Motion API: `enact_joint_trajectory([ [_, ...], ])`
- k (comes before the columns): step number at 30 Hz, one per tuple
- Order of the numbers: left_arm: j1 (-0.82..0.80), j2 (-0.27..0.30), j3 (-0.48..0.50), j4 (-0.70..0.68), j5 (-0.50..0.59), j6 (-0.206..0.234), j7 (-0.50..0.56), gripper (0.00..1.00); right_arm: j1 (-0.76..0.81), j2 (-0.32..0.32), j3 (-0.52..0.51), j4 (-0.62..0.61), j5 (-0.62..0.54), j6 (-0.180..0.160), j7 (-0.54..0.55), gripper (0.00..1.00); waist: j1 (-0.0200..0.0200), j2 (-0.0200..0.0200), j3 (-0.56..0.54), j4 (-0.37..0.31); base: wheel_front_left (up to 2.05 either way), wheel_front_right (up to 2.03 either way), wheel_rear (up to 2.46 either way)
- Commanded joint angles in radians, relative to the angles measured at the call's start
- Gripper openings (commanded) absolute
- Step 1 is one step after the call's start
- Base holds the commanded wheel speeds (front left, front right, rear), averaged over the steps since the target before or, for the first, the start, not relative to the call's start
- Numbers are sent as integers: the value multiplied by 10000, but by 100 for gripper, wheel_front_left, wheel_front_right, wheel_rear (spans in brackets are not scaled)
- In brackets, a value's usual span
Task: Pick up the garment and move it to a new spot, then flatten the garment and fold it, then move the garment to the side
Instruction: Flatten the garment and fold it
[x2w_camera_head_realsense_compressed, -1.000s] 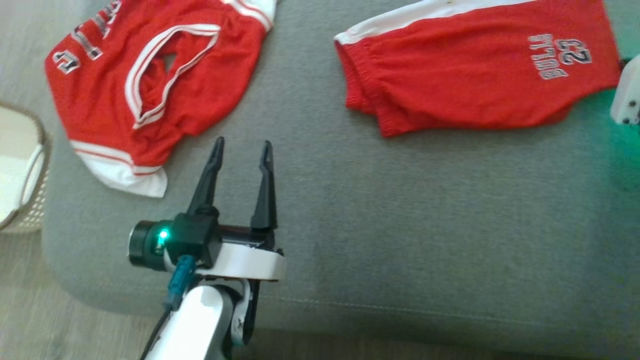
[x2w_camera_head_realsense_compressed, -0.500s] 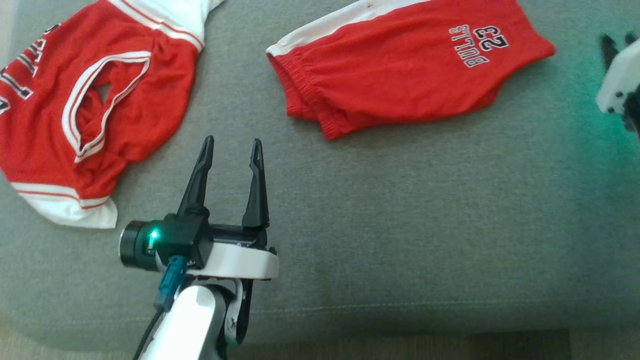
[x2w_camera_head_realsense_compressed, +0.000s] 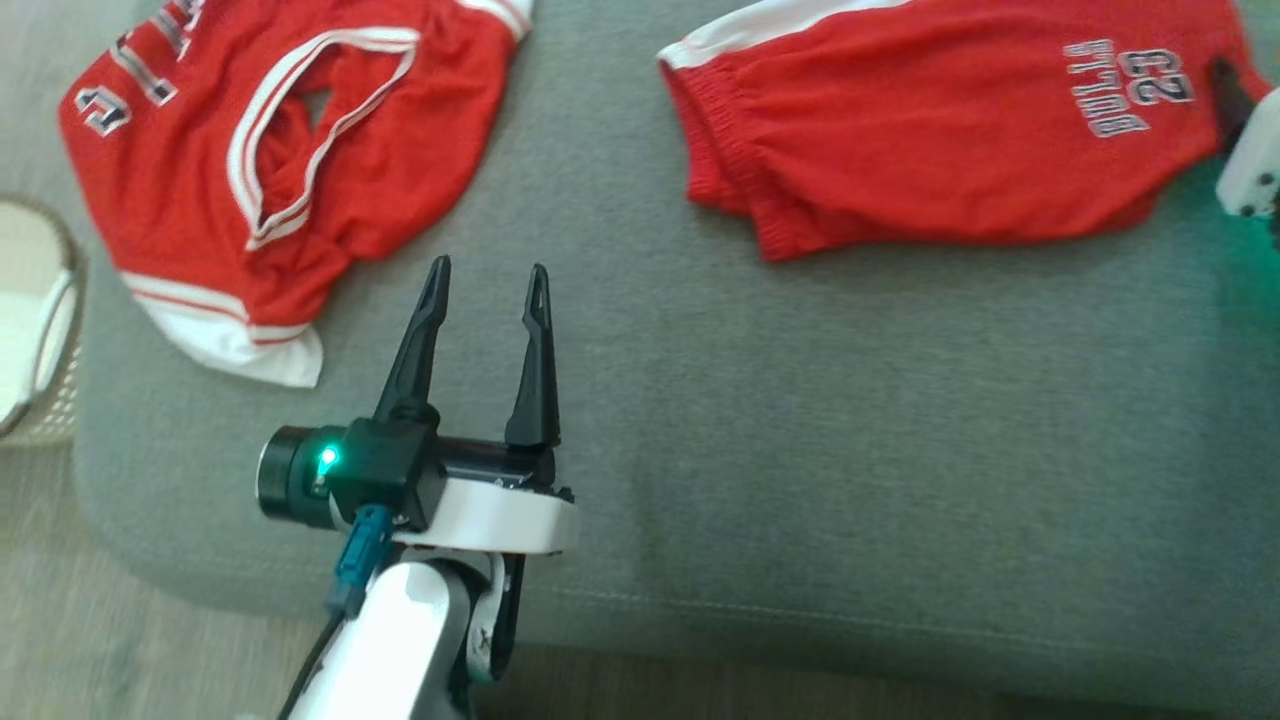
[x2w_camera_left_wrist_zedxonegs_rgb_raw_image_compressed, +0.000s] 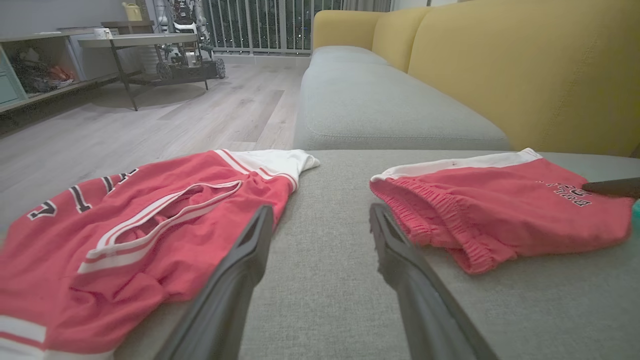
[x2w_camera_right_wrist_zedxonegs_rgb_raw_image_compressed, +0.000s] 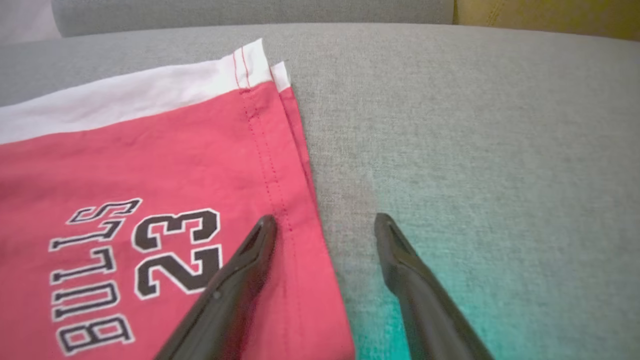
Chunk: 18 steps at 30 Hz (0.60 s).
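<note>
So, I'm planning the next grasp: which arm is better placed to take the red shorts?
Right. Its open right gripper straddles the side edge of the red shorts beside the BULLS 23 print; the open left gripper hangs over bare grey cushion between shorts and jersey.

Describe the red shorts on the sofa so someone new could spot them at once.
On the grey fabric sofa seat, two red garments lie apart; take the one on the robot's right, by the right pincer. These folded red shorts have a gathered elastic waistband and a BULLS 23 print, whereas the red jersey to the left shows a white-trimmed opening.
</note>
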Motion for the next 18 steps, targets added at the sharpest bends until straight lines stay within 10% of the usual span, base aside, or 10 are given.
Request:
enact_joint_trajectory([
  [1,-237,24,210,-333,-27,66,-51,100,-351,-79,132,-209,-150,-2,98,100,0,0,226,262,0,0,0],
  [5,-297,24,63,-319,-64,103,-51,100,-270,-64,240,-79,-536,-2,883,99,0,0,312,437,0,0,0],
  [10,-340,24,170,-290,-43,147,-51,100,32,315,461,-26,-571,-2,2197,0,0,0,262,422,0,0,0],
  [18,-258,24,397,-268,-10,164,-51,100,148,282,945,-279,-305,-2,2035,0,0,0,-74,-64,0,0,0],
])
